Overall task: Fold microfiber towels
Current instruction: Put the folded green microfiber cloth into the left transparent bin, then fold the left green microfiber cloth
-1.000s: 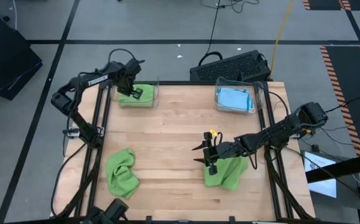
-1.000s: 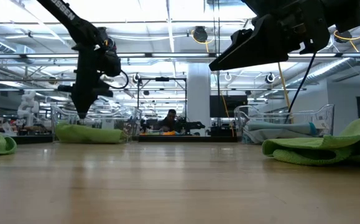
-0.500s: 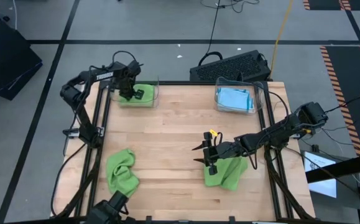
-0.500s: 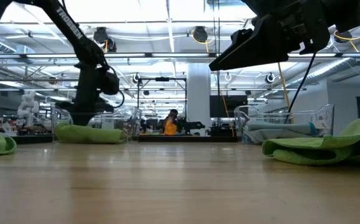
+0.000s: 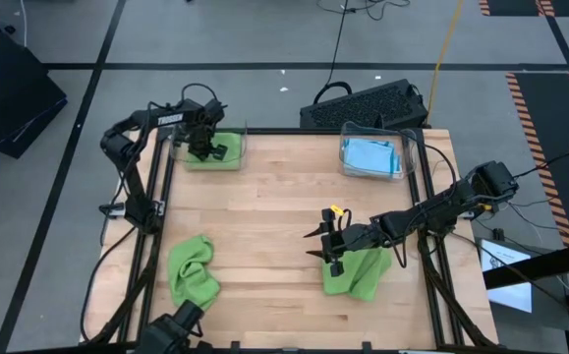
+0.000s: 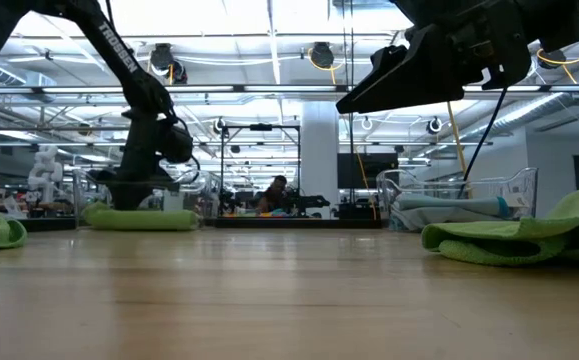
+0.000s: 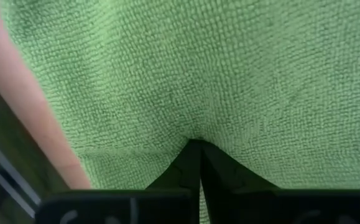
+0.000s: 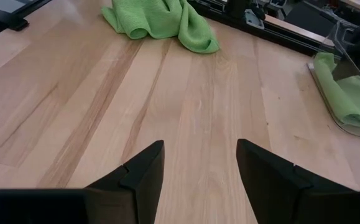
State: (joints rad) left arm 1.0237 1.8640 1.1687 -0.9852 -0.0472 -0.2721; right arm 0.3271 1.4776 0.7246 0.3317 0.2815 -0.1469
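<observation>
- Lowered since a second ago: left gripper (image 5: 205, 149) has sunk into the clear bin (image 5: 244, 138), fingers pressed together against the folded green towel (image 5: 227, 153) inside. Likely a press on the towel.
- Right gripper (image 5: 325, 246), fingers spread, unmoved, hovers beside the crumpled green towel (image 5: 358, 275), well apart from the bin.

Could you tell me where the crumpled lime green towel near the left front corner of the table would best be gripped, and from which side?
Probably from straight above. The crumpled lime green microfiber towel lies loose in a heap on the wooden table, with a raised fold along its far part. That ridge gives the gripper something to close on. Pinch that fold; the flat parts hug the wood.
</observation>
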